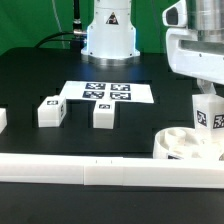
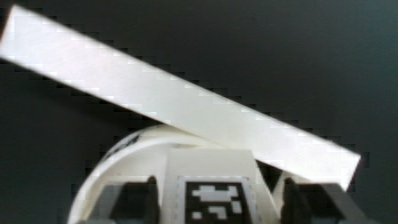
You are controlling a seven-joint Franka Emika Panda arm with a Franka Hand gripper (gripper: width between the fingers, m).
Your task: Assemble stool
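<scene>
**Exterior and wrist views, one moment in the stool's assembly.** My gripper [image 1: 205,100] hangs over the table [image 1: 30,80] on the exterior view's right. It is clamped on an upright leg [image 1: 209,118]. In the wrist view this leg's tagged face sits pinched between my two dark fingers [image 2: 121,200], with no gap on either side.

The leg's lower end meets the top of the round seat [image 1: 183,146], which lies flat on that same side just behind the long white rail [image 1: 90,175]. I cannot tell whether the end is in a socket or only resting on the rim, because my own hand hides the joint. The rail runs across the table. In the wrist view it crosses as a bright slanted band beyond the seat's curved rim.

Two more legs lie loose toward the middle of the table, well apart from the seat. The first loose leg [image 1: 48,112] is nearer the exterior view's left, and the second loose leg [image 1: 103,115] is beside it. Neither is touching the other. The second lies just in front of the marker board [image 1: 108,92] — flat at the table's centre, before my arm's base [image 1: 108,35] at the back edge.
</scene>
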